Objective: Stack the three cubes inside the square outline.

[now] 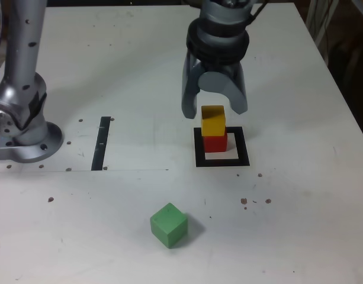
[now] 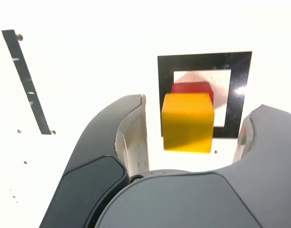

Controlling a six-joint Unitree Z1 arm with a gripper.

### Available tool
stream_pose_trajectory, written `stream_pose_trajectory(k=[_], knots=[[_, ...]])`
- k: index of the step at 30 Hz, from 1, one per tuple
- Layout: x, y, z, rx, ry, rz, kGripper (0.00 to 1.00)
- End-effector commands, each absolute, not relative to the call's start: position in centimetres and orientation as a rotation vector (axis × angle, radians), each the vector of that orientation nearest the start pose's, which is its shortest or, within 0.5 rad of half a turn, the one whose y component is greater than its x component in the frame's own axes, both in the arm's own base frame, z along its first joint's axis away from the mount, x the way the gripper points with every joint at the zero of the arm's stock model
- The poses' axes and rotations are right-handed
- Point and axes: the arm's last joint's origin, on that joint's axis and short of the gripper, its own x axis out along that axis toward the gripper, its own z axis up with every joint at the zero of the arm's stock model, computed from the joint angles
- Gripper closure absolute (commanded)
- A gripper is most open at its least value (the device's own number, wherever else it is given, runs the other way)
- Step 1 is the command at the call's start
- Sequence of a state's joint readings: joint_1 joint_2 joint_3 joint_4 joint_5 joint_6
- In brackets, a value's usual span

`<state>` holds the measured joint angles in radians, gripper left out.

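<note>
In the exterior view you see the green cube (image 1: pixel 169 225) alone near the counter's (image 1: pixel 299 207) front edge, turned corner-on, while the claw (image 1: pixel 214 110) hangs open over the yellow cube (image 1: pixel 213 120) stacked on the red cube (image 1: pixel 215 142) inside the square outline (image 1: pixel 222 160). Your wrist view hides the green one but shows clear gaps between both fingers (image 2: pixel 131 137) and the yellow cube, which sits slightly askew on the red.

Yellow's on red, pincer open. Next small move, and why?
Probably lift the pincer straight up, clear of the stack. The yellow cube already sits on the red cube inside the square outline, and the wrist view shows gaps between both fingers and yellow. Only the green cube remains, lying loose nearer the camera.
</note>
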<state>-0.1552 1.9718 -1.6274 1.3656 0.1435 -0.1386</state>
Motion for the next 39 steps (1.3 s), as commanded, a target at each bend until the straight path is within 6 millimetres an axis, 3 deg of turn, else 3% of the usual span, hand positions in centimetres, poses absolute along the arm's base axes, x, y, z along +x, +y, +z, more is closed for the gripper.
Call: stream_pose_trajectory(k=[1,5,9,15,20,28,34,39], knots=[[33.0,-6.1,30.3,0.212,1.642,0.082,0.0],[30.5,-9.9,32.2,0.352,1.585,-0.05,0.0],[27.9,-13.7,32.7,0.467,1.556,-0.196,0.01],[25.1,-19.6,31.4,0.616,1.555,-0.369,0.01],[24.0,-22.9,28.9,0.692,1.59,-0.429,0.01],[24.9,-24.6,23.4,0.693,1.601,-0.44,0.03],[25.3,-23.2,20.4,0.687,1.648,-0.399,0.06],[25.3,-22.4,19.7,0.687,1.643,-0.376,0.1]])
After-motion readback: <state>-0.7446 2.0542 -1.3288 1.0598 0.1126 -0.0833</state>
